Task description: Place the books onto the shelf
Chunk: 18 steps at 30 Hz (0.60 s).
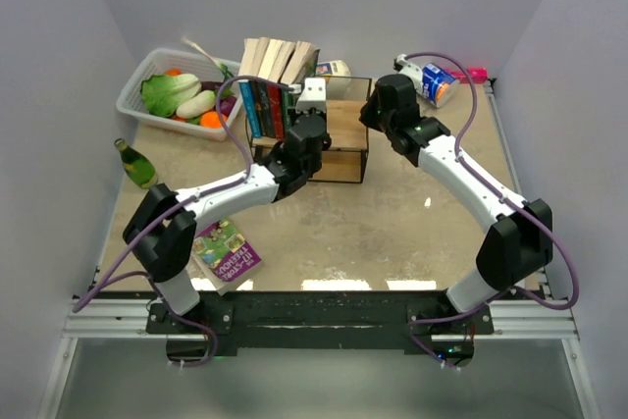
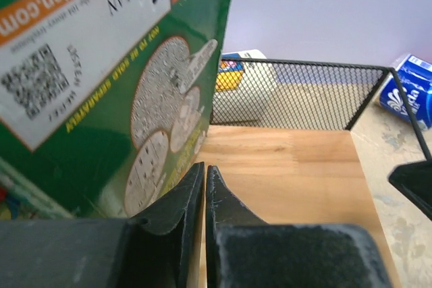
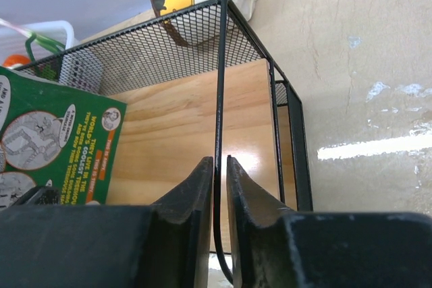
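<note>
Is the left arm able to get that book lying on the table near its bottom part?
Probably yes. The book lies flat on bare table beside the left arm's base, nothing on it, but the left gripper is up at the shelf.

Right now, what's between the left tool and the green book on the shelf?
Nothing. In the left wrist view the left tool sits right beside the green book, with only bare wooden board of the shelf around it.

The bench [image 1: 392,223] carries the shelf [image 1: 343,159] at upper centre, a basket [image 1: 132,95] upper left, a bottle [image 1: 135,164] left, and one book [image 1: 228,254] lower left.
</note>
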### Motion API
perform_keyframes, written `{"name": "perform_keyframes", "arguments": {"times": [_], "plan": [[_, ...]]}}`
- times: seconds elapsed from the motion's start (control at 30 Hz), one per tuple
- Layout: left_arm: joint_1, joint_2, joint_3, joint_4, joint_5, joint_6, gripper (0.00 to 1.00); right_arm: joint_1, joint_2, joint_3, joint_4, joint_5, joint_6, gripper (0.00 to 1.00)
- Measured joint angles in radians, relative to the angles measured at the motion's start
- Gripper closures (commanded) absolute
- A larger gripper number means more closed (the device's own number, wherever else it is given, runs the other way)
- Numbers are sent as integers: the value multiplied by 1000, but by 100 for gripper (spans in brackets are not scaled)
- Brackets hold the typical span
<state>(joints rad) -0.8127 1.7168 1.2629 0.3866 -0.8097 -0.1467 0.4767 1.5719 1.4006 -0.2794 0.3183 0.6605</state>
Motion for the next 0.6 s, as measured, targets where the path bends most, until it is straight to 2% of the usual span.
{"name": "perform_keyframes", "arguments": {"times": [0.17,0.37,0.47,0.6], "plan": [[-42,-63,-29,-13,14,0,90,0,0,-2,-11,-5,-4,65],[-88,-250,-114,-36,19,-25,93,0,0,-2,-12,-7,-6,64],[-93,-398,-203,-51,5,-54,100,0,0,-2,-12,-7,-6,69],[-90,-558,-320,-72,-46,-106,100,0,0,-6,-12,-7,-7,79]]}}
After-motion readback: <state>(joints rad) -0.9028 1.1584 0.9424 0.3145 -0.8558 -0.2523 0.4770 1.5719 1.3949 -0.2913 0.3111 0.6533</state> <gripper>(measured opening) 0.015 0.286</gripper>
